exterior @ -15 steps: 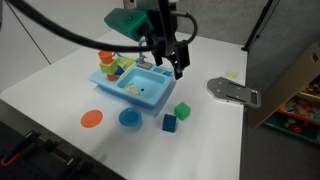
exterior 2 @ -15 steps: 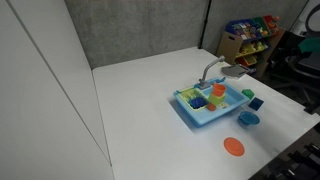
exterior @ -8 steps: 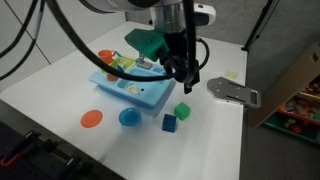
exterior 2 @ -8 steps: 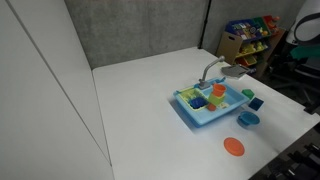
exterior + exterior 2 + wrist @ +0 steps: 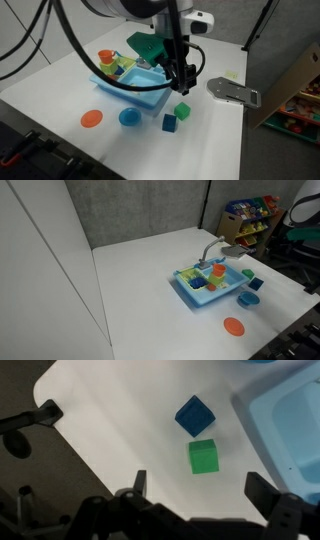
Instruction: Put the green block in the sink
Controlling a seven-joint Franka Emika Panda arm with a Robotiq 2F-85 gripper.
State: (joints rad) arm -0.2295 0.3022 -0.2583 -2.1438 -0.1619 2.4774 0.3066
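Hovering above the green block [image 5: 182,110], the gripper [image 5: 186,87] holds nothing; the wrist view alone shows its fingers [image 5: 262,488] spread wide and the block square-on, with no long axis, just beside the diagonally turned blue cube [image 5: 194,415]; an exterior view shows it on the worktop [image 5: 60,80] near the sink [image 5: 140,98].

It looked like a robotics lab in an office-like room. A plain white tabletop [image 5: 140,280] served as the workbench, and thick black cables [image 5: 68,30] looped above it. Grey partition panels [image 5: 140,210] closed the far side, and a shelf of coloured bins [image 5: 245,220] stood far right.
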